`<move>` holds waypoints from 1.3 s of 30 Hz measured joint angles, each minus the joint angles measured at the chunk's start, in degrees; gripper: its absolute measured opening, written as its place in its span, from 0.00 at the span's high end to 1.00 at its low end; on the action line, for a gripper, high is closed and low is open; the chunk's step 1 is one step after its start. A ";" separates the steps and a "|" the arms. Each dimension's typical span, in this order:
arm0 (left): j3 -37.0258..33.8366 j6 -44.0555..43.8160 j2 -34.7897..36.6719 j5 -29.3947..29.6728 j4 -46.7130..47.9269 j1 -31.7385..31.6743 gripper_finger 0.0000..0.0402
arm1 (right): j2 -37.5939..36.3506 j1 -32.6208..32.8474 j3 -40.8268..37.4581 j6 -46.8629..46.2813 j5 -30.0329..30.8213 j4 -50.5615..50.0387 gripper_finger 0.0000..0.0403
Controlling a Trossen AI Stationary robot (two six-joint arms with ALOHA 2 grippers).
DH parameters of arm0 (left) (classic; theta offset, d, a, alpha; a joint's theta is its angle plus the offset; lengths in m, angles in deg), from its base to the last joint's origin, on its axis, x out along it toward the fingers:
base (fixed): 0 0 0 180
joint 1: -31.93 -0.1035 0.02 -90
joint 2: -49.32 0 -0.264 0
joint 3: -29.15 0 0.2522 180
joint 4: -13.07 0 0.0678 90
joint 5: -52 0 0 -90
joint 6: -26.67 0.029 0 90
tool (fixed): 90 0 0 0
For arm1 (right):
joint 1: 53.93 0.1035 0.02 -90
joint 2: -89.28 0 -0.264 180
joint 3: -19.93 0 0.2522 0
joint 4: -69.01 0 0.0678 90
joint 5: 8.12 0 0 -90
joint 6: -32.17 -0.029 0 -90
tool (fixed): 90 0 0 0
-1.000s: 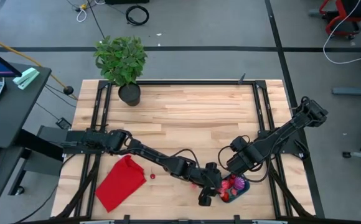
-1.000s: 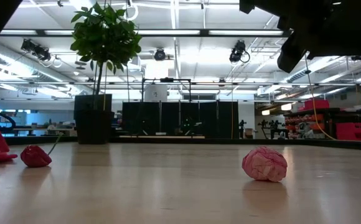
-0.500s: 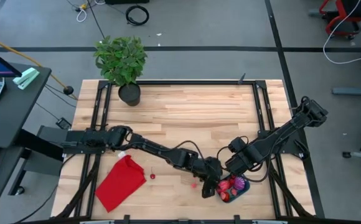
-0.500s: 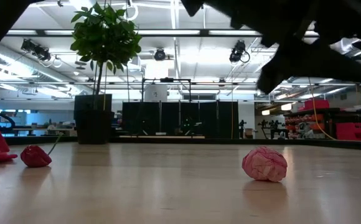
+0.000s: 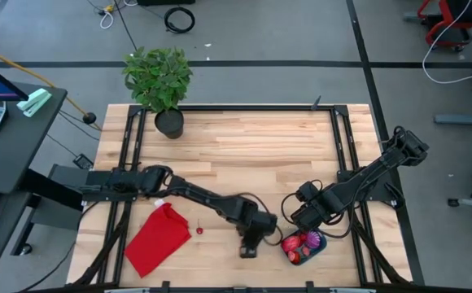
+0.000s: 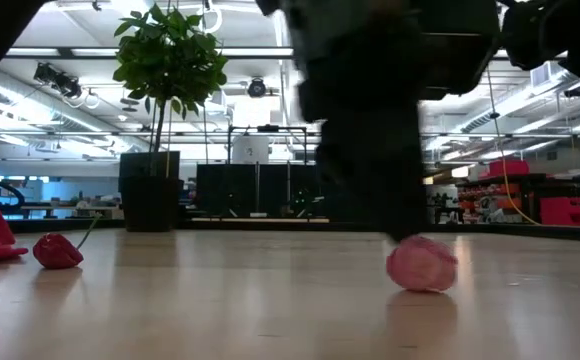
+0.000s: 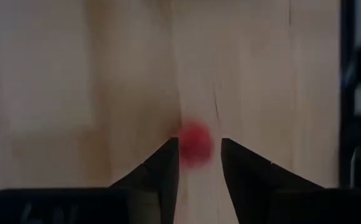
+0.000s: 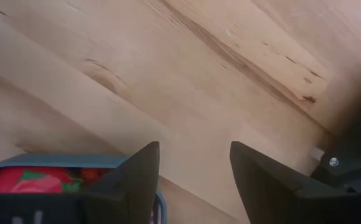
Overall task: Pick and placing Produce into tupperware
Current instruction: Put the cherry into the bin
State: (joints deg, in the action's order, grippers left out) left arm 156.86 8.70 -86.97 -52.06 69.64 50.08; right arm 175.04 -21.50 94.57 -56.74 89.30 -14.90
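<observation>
- Left claw (image 7: pixel 200 163) had its jaws apart, pointed down over the pink produce piece (image 7: pixel 195 144), which lay just past the tips in line with the gap.
- I judged a straight drop would do; piece looked roundish.
- Tupperware (image 5: pixel 319 246) sat just right of it, under the right claw (image 8: pixel 195 167), which had its jaws apart and empty.

The teal tupperware (image 5: pixel 321 244) sits at the table's near edge on the right side, holding several red and pink produce pieces (image 5: pixel 303 243); a pink, wrinkled piece (image 6: pixel 422 265) lies loose on the wood; a small red piece (image 5: pixel 199 230) lies just beside the cloth.
</observation>
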 joint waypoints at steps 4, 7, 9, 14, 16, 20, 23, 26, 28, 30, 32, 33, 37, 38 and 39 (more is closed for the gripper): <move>0.00 5.75 0.00 4.15 5.38 1.82 0.66 | 0.00 0.00 0.00 0.02 0.66 0.00 0.49; 0.00 8.08 0.00 8.34 6.79 2.71 0.61 | 0.00 0.00 0.00 0.06 2.08 0.01 0.49; 0.00 8.20 0.00 9.59 8.45 2.73 0.57 | 0.00 0.00 0.00 0.38 2.72 0.42 0.49; 0.00 8.04 0.00 9.79 18.71 2.52 0.49 | 0.00 0.00 0.00 5.01 2.73 9.45 0.49; 0.00 7.22 0.00 9.77 23.96 2.54 0.48 | 0.00 0.00 0.00 8.86 2.89 17.03 0.49; 0.00 6.62 0.00 9.79 33.88 2.64 0.48 | 0.00 0.00 0.00 19.57 4.47 35.63 0.49; 0.00 6.62 0.00 10.45 40.22 2.89 0.50 | 0.00 0.00 0.00 26.54 6.83 44.81 0.49; 0.00 6.62 0.00 12.67 45.19 3.35 0.53 | 0.00 -0.02 0.00 28.32 10.06 47.20 0.49; 0.00 6.62 0.00 13.27 47.41 3.68 0.54 | 0.00 -0.07 0.00 26.80 11.71 46.57 0.49; -0.01 6.62 0.10 13.33 47.05 4.16 0.56 | 0.00 -0.07 0.00 25.04 12.25 46.37 0.49; -0.06 6.67 0.74 13.28 47.11 4.77 0.57 | 0.00 -0.04 0.00 23.76 12.28 46.38 0.49; -0.01 6.66 1.15 13.14 47.20 4.99 0.57 | 0.00 0.00 0.00 23.10 12.25 46.38 0.49; -0.07 6.34 3.29 13.02 47.19 5.97 0.57 | 0.00 0.39 0.00 22.53 12.22 46.40 0.49; -0.07 6.26 4.22 13.04 47.19 6.12 0.56 | 0.00 0.43 0.00 22.52 12.22 46.40 0.49; -0.05 5.91 5.20 13.19 47.21 6.18 0.56 | 0.00 0.64 0.00 22.32 12.23 46.41 0.49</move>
State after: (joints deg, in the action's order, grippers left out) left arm 156.81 14.61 -81.77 -38.87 116.84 56.26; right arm 175.04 -20.86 94.57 -34.42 101.53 31.51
